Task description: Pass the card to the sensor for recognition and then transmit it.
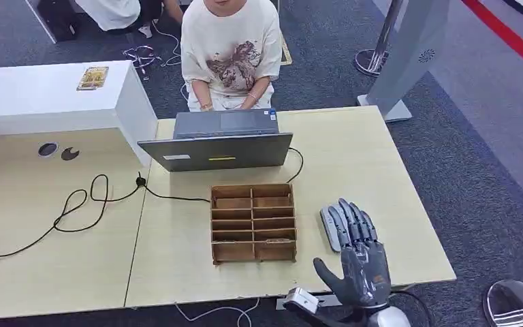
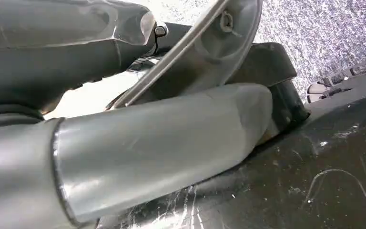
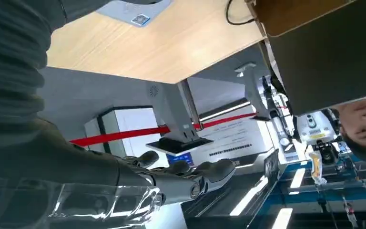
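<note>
Pale wood table (image 1: 381, 170) in the head view, with the right hand (image 1: 357, 262) raised over its near edge, palm down, fingers spread and straight, thumb out to the side. It holds nothing. Under and just beyond its fingertips lies a light grey flat piece with a rounded end (image 1: 328, 228); I judge this to be the sensor, though it is too small to be sure. The fingers hover over it. Beside the hand, toward the thumb side, stands a brown wooden compartment box (image 1: 253, 222); beyond that, a grey laptop (image 1: 218, 143) with a seated person (image 1: 230, 51) behind it. No card can be picked out with confidence.

Left wrist view: silver arm shells and dark body parts close to the lens over speckled carpet. The left hand's fingers cannot be made out, so its state cannot be told.

Right wrist view: the right hand's dark fingers (image 3: 205, 174) extend nearly straight, apart, with nothing between them. The table's underside-looking edge and a grey flat item with a small blue label (image 3: 128, 9) sit behind the wrist cover.

Judgement on progress: early. Card not yet grasped; pickup, presentation to the sensor and handover all remain.
</note>
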Robot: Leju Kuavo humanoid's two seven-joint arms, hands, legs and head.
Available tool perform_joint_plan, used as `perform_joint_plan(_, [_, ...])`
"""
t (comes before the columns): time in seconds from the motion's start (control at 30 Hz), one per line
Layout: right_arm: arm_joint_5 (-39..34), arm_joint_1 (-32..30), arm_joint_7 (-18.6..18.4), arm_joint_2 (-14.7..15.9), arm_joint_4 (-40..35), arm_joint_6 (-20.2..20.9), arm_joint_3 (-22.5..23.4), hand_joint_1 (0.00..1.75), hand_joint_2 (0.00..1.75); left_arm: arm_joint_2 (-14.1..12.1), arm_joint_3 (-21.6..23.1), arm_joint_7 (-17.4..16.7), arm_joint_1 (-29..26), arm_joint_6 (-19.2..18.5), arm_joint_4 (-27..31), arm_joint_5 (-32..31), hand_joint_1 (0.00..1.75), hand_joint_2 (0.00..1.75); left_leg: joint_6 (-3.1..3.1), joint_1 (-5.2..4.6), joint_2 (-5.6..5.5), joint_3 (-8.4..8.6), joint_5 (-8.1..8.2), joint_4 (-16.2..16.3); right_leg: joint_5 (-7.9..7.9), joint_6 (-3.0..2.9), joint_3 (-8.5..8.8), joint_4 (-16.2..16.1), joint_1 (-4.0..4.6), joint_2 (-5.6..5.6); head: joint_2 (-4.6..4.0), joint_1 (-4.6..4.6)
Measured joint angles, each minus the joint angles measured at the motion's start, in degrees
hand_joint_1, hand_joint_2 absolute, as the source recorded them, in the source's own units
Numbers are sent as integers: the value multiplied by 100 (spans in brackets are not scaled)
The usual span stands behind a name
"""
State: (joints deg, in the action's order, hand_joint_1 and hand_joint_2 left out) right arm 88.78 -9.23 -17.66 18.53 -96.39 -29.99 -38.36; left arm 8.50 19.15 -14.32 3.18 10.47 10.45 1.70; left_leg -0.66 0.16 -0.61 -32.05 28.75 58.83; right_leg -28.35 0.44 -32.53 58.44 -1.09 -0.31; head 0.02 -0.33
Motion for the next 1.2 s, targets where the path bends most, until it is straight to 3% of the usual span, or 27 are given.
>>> perform_joint_plan(0.5, [-387, 354, 118, -155, 420, 754, -177, 0, 175, 0, 0, -112, 22, -35, 2, -59, 0, 0, 0, 0, 0, -1, 0, 0, 0, 0, 0, 0, 0, 0, 0, 0])
perform_joint_plan(0.83, [-498, 570, 286, -264, 656, 929, -319, 0, 175, -2, 0, -63, 19, -37, 2, -35, 0, 0, 0, 0, 0, -1, 0, 0, 0, 0, 0, 0, 0, 0, -2, 0])
perform_joint_plan(1.0, [-568, 680, 374, -306, 748, 1023, -376, 17, 175, -2, 0, -66, 18, -44, 2, -46, 0, 0, 0, 0, 0, -1, 0, 0, 0, 0, 0, 1, 0, 0, 0, 0])
perform_joint_plan(1.2, [-704, 823, 415, -363, 870, 1130, -475, 19, 175, -7, 0, -66, 18, -55, 2, -70, 0, 0, 0, 0, 0, -1, 0, 0, 0, 0, 0, 1, 0, 0, 0, 0])
